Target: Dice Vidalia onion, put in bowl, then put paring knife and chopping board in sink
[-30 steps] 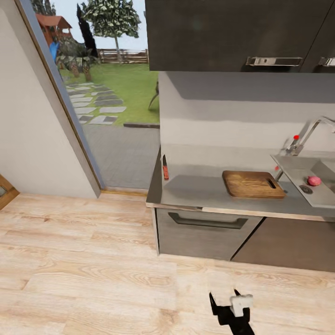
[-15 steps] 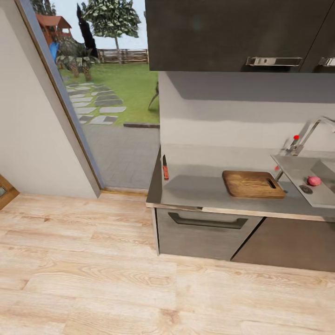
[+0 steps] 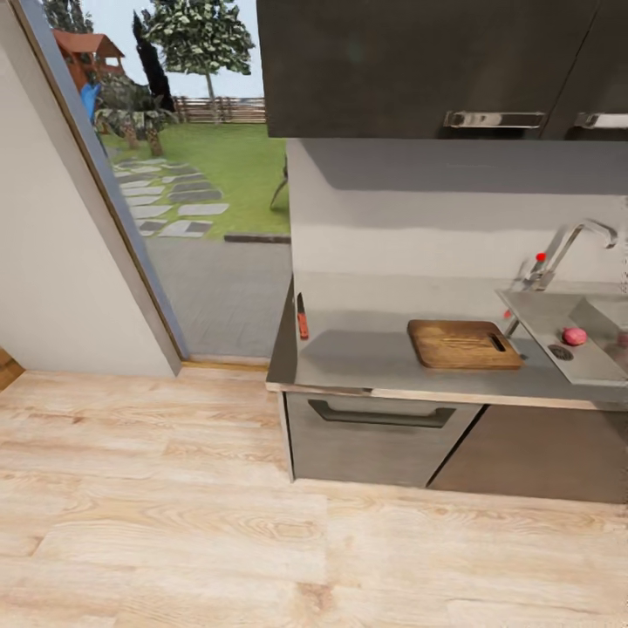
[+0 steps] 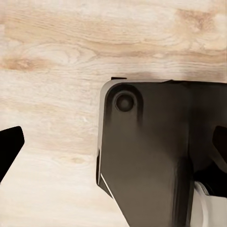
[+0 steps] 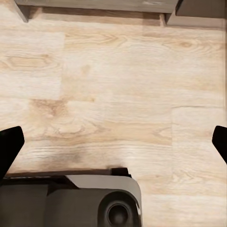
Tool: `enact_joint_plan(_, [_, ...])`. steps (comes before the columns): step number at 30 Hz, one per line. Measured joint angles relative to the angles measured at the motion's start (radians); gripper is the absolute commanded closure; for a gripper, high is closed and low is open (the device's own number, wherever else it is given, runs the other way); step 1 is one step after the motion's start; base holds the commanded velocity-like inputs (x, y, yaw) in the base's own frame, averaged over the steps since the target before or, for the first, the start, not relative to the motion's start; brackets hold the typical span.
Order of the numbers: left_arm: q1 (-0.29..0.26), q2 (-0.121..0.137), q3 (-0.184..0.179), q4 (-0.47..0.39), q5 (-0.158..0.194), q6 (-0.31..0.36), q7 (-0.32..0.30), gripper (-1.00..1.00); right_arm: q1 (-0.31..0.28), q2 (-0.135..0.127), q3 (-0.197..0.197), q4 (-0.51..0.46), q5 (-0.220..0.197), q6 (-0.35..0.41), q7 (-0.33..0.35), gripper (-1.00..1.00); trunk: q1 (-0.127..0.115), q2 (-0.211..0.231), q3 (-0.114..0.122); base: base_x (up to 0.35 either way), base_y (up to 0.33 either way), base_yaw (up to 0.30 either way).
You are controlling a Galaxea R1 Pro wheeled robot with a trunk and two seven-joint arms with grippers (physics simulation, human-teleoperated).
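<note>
Vidalia onion [image 3: 573, 336] in sink [image 3: 602, 366], right of chopping board [image 3: 462, 344] on bench [image 3: 366, 362]; small, round, likely slippery, so I grip across middle; both fingers spread, empty

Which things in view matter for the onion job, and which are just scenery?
Job: Vidalia onion in the sink; chopping board; paring knife at the countertop's left end.

Scenery: upper cabinets, drawer front, wood floor, garden window.

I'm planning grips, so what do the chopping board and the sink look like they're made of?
The chopping board looks like brown wood with a matte finish: grain lines show. The sink looks like grey brushed steel with a dull sheen, though a render leaves that open.
</note>
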Motion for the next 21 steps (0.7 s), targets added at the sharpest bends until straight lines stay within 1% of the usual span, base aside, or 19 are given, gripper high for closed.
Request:
enact_joint_plan(4, [0.0, 0.0, 0.0, 0.01, 0.001, -0.001, 0.0, -1.0, 0.0, 0.0, 0.0, 0.0, -0.001, 0.0, 0.0, -1.0, 0.0, 0.0, 0.006, 0.0, -0.019, -0.124])
enact_joint_plan(6, [0.0, 0.0, 0.0, 0.011, 0.001, -0.002, 0.0, -1.0, 0.0, 0.0, 0.0, 0.0, -0.001, 0.0, 0.0, -1.0, 0.0, 0.0, 0.009, 0.0, -0.185, -0.118])
enact_joint_plan(11, [0.0, -0.001, 0.001, 0.013, 0.001, -0.002, 0.0, -1.0, 0.0, 0.0, 0.0, 0.0, -0.001, 0.0, 0.0, -1.0, 0.0, 0.0, 0.016, 0.0, -0.279, -0.057])
enact_joint_plan(21, [0.0, -0.001, 0.001, 0.014, -0.001, -0.002, 0.004, -1.0, 0.0, 0.003, 0.0, 0.005, 0.0, -0.001, -0.001, -1.0, 0.0, 0.0, 0.032, 0.0, -0.312, -0.005])
